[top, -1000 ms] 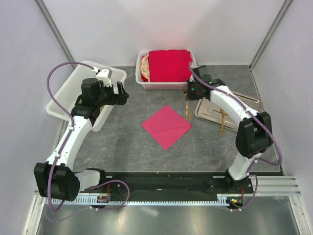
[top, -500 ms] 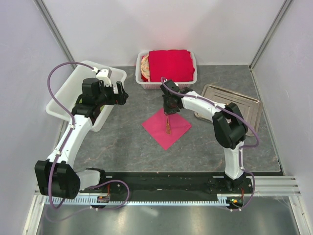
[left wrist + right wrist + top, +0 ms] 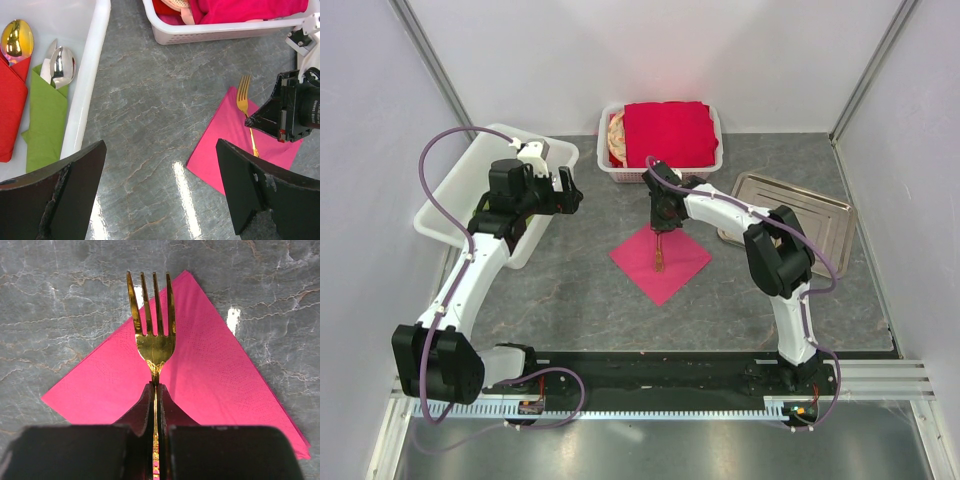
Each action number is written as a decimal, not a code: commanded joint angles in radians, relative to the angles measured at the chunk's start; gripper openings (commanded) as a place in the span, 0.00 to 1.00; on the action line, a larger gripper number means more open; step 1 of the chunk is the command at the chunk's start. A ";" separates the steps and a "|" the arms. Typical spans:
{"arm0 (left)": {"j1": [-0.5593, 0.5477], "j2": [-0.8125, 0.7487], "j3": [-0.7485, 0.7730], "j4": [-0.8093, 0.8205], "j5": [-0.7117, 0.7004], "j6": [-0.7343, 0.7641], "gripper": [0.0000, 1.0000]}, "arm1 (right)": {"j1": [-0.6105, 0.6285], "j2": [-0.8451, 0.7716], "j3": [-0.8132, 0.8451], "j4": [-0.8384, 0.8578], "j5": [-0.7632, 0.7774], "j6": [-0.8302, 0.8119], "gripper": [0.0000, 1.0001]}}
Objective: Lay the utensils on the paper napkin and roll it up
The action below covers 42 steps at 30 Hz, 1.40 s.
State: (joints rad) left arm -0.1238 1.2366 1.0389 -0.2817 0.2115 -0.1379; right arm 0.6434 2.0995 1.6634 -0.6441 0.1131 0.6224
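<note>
Fork axis: I am holding the gold fork (image 3: 154, 335) in line with the right pincer (image 3: 155, 402), its tines pointing ahead over the magenta napkin (image 3: 215, 385).
Right pincer: pinching the fork's handle.
Left pincer (image 3: 160, 170): standing spread wide.
Writing: the right pincer's label is too small for me to read.

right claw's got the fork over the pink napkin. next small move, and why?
Probably ease down a little, then open the right claw to lay the fork on the paper napkin. The claw is shut on the fork's handle, and the fork sits over the napkin with its tines near one corner. Whether it touches the paper I cannot tell, so lower before releasing.
</note>
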 commanded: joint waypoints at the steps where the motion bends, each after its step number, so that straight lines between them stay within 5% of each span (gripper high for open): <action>1: 0.006 0.006 0.000 0.032 0.002 -0.028 0.99 | -0.008 0.024 0.045 -0.006 0.025 0.023 0.00; 33: 0.007 0.035 -0.002 0.033 0.003 -0.031 0.99 | -0.039 0.064 0.038 -0.011 -0.038 0.066 0.00; 42: 0.007 0.047 0.009 0.033 0.009 -0.035 0.99 | -0.039 0.077 0.038 -0.011 -0.058 0.077 0.22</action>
State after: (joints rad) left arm -0.1238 1.2789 1.0382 -0.2817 0.2119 -0.1406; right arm 0.6029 2.1742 1.6714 -0.6514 0.0662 0.6815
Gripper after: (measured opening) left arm 0.993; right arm 0.193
